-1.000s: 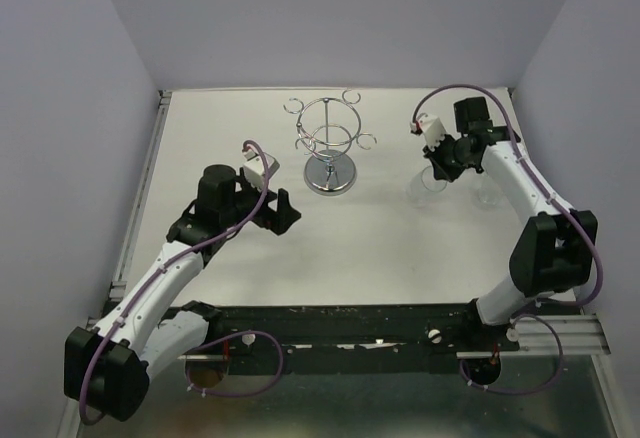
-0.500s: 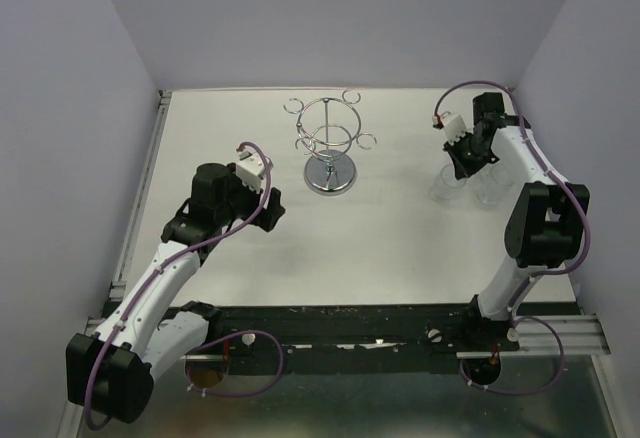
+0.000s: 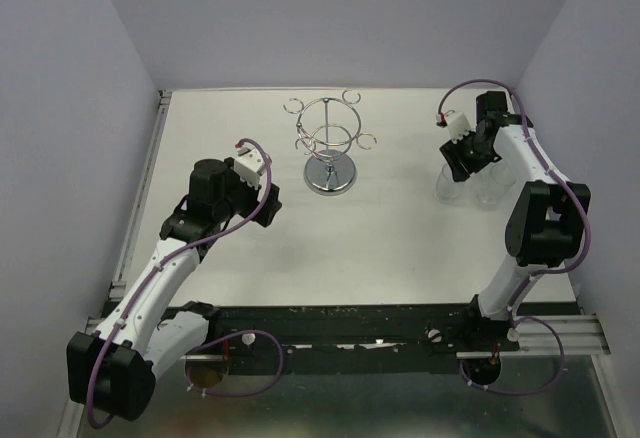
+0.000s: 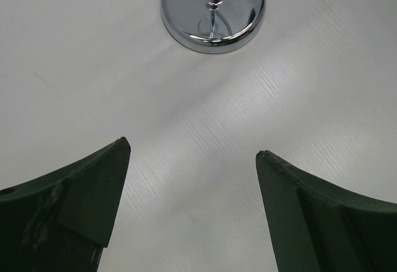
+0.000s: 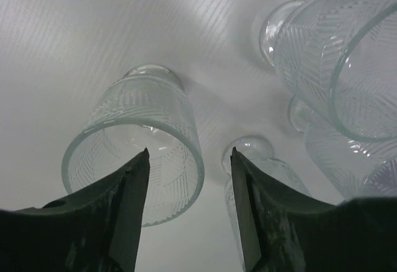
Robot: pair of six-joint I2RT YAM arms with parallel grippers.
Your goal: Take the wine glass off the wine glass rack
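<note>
The wine glass rack (image 3: pixel 328 148) stands at the table's middle back, its loops bare; its round chrome base (image 4: pixel 213 12) shows at the top of the left wrist view. A clear ribbed wine glass (image 5: pixel 155 107) stands upright on the table at the right (image 3: pixel 448 186). My right gripper (image 3: pixel 460 168) hangs over it, open (image 5: pixel 189 151), one finger above the glass's mouth and the other outside its rim. My left gripper (image 3: pixel 270 208) is open and empty (image 4: pixel 193 148) above bare table, left of the rack.
Other clear ribbed glasses (image 5: pixel 335 54) stand close beside the first one, near the table's right edge (image 3: pixel 490 190). Another glass (image 5: pixel 273 169) sits right under my right finger. Purple walls enclose the white table on three sides.
My right gripper carried the glass rightward, set it among the other glasses, and its jaws have opened. My left arm drew back slightly to the left.
</note>
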